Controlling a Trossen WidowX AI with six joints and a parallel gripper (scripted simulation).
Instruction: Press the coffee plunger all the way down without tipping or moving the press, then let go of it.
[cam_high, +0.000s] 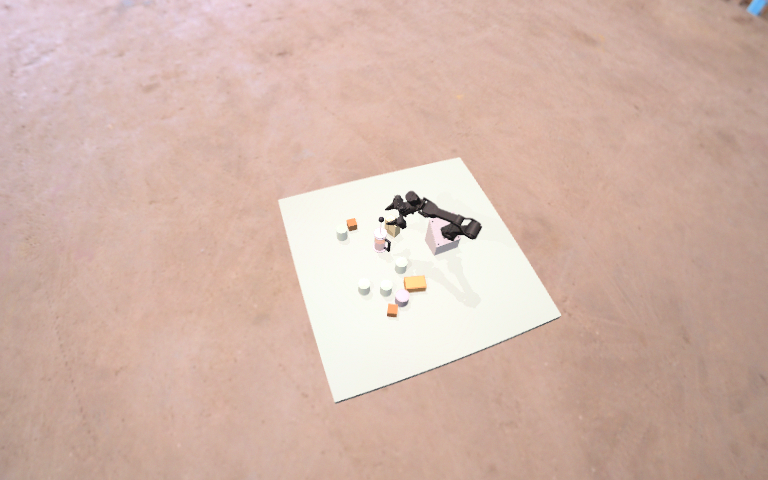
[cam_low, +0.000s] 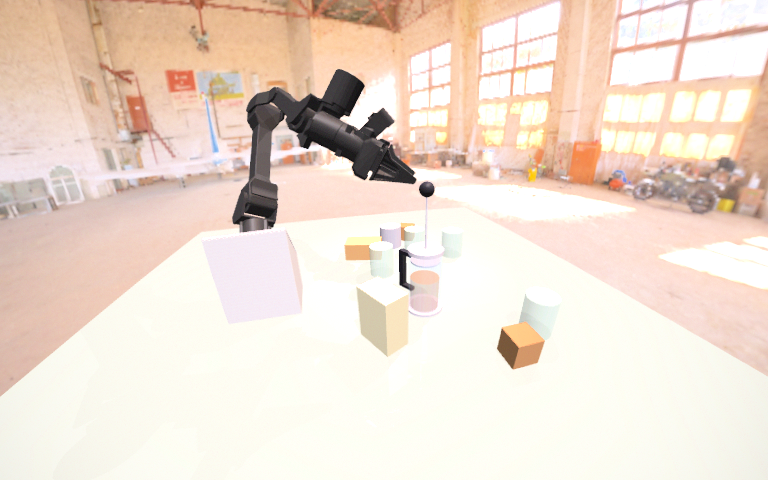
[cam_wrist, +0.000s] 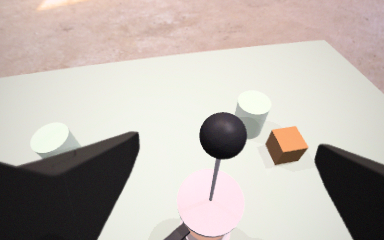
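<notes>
The pincer (cam_low: 408, 176) is matte black, as is the plunger knob (cam_low: 426, 189) on its thin grey rod (cam_low: 425, 220). The press (cam_low: 424, 281) has a pale pink lid, clear glass and a black handle. The desk (cam_low: 339, 407) is pale cream-green. Lower right sits an orange cube (cam_low: 519, 344) beside a mint cylinder (cam_low: 539, 311); a cream block (cam_low: 384, 316) stands at centre.

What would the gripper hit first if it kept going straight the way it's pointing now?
Most likely the plunger's black knob. The open gripper points down and forward with the knob just beyond its tips; the wrist view shows it between the fingers. Exact depth is unclear, so it could slip just past.
</notes>
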